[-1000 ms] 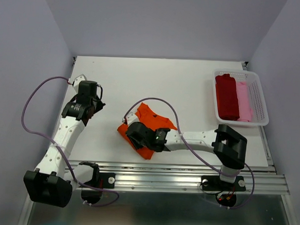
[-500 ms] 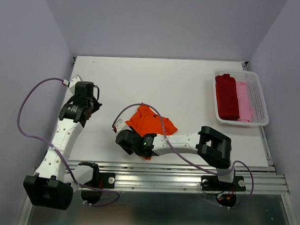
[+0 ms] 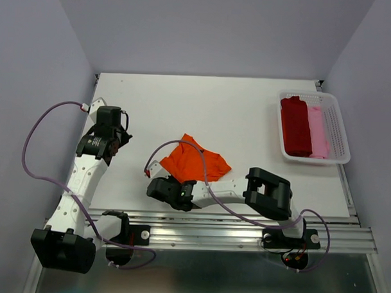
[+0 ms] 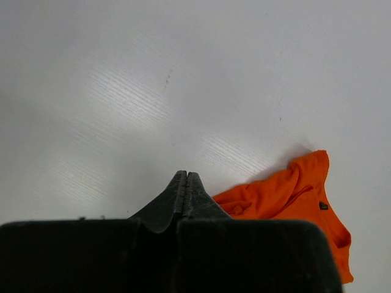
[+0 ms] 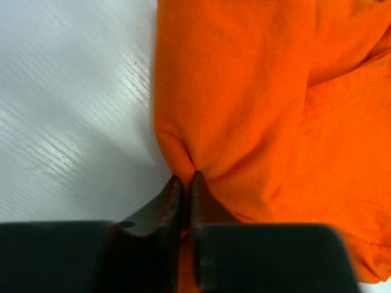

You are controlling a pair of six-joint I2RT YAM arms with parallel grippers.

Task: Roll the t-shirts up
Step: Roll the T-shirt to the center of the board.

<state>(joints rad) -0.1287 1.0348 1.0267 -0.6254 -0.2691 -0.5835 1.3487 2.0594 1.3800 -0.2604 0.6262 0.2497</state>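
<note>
Right jaws pinch a fold of the orange t-shirt [image 5: 244, 91] at their tips. Left jaws pressed together, t-shirt off to their right.

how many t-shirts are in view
3: orange t-shirt crumpled near the front centre; dark red t-shirt and pink t-shirt rolled side by side in the basket at right. Others may be hidden beneath them.

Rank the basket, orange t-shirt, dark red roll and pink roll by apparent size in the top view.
1. white basket
2. orange t-shirt
3. dark red roll
4. pink roll, similar length to the dark red one but narrower
</note>
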